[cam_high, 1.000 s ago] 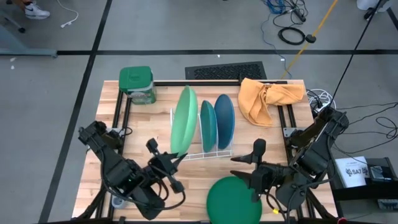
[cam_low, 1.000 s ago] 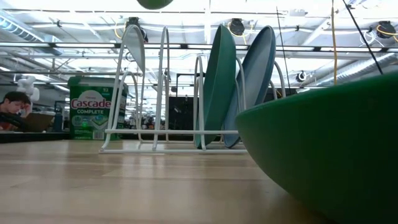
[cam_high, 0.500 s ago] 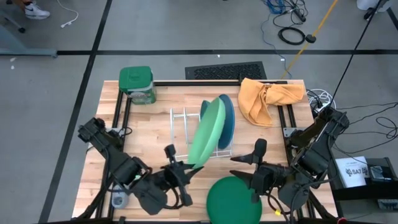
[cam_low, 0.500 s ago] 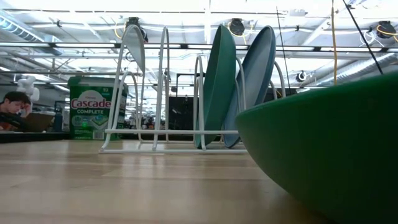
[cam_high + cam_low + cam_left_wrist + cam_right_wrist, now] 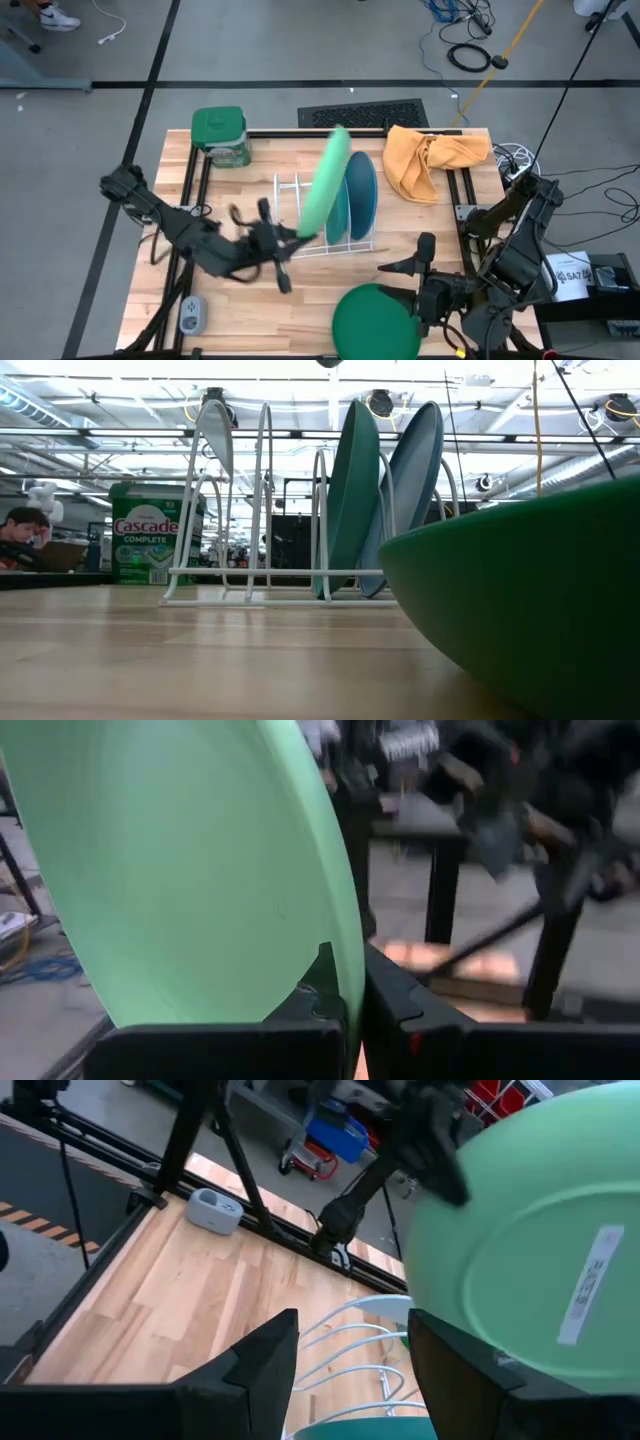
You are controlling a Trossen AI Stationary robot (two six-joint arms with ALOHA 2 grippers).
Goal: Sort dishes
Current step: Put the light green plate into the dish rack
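My left gripper [image 5: 294, 233] is shut on the light green plate [image 5: 325, 180], which it holds on edge above the white wire rack [image 5: 300, 215]. The teal plate [image 5: 337, 212] and the blue plate [image 5: 361, 195] stand on edge in the rack's right slots; the low view shows the teal plate [image 5: 352, 500] and the blue plate [image 5: 415, 470] leaning on the wires. The dark green plate [image 5: 375, 318] lies flat near the table's near edge. My right gripper [image 5: 402, 268] is open and empty high above that plate. My left gripper pinches the light green plate's lower rim [image 5: 350, 1005] between its two fingers, one finger [image 5: 322, 985] on the hollow face and one on the back. The fingers come from the table's left, slanting up. The plate stands on edge above the gripper, clear of the rack.
A green lidded tub [image 5: 220, 135] stands at the far left corner and an orange cloth [image 5: 432, 160] lies at the far right. A small grey device [image 5: 192, 315] lies at the near left. The rack's left slots [image 5: 235, 510] hold nothing. A person [image 5: 25, 530] sits beyond the table.
My left gripper has carried the light green plate from beside the rack's left end toward the right, then toward the far edge. The plate tipped over the rack partway and now stands nearly on edge above the teal plate, still clear of the rack.
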